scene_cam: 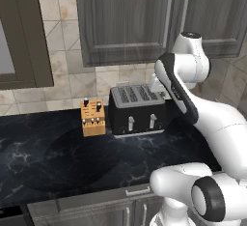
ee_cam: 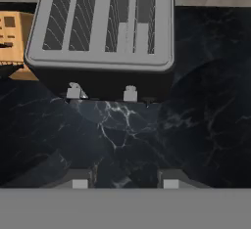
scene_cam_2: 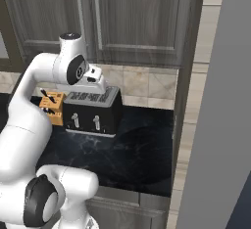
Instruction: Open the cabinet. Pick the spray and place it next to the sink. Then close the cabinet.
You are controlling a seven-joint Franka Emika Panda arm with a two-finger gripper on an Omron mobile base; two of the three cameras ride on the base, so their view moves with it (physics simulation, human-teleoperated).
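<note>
A: Where does the cabinet (scene_cam: 144,17) sit relative to the arm?

B: Up on the wall, above and behind it. Both doors are shut, and the two long silver bar handles (scene_cam: 167,15) run vertically, side by side at the middle seam. The spray and the sink can't be placed from here; I'd guess the spray is behind those doors.

A: And below?

B: Black marbled counter (scene_cam: 58,157), with a black toaster (scene_cam: 136,109) against the tiles and a small orange knife block (scene_cam: 92,118) just beside it.

A: The gripper (ee_cam: 122,180)?

B: It hangs over the toaster and looks down at it. The two fingertips stand apart with nothing between them, so it's parted and empty.

A: So the next move?

B: I judge it has to rise and turn toward the handles, which lie above the hand; their upright axis means the fingers should close across the bar from either side
</note>
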